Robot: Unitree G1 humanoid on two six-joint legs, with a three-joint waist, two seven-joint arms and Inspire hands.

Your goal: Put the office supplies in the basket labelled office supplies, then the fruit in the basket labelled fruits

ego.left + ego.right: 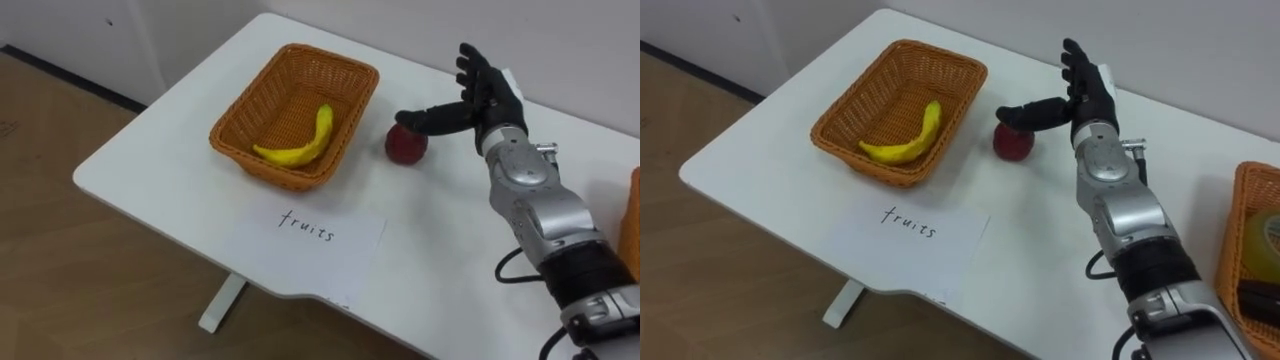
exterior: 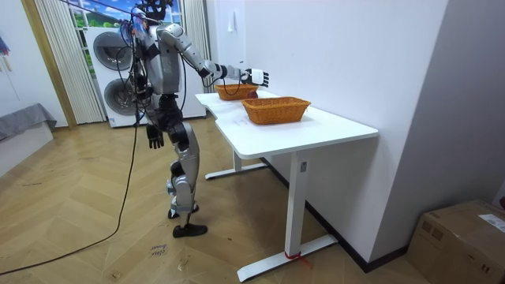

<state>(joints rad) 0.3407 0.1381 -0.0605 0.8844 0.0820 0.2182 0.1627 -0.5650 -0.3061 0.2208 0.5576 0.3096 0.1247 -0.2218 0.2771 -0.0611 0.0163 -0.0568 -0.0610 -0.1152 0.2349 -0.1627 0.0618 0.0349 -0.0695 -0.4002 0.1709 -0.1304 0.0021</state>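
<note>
An orange wicker basket stands on the white table with a yellow banana lying in it. A red apple sits on the table just right of that basket. My right hand is open beside and slightly above the apple. Its fingers are straight and point away from me. Its thumb reaches over the apple's top, and I cannot tell if it touches. My left hand hangs at my side in the room view.
A paper sheet with a handwritten word lies in front of the fruit basket near the table's front edge. A second wicker basket at the far right holds a yellowish roll and a dark object.
</note>
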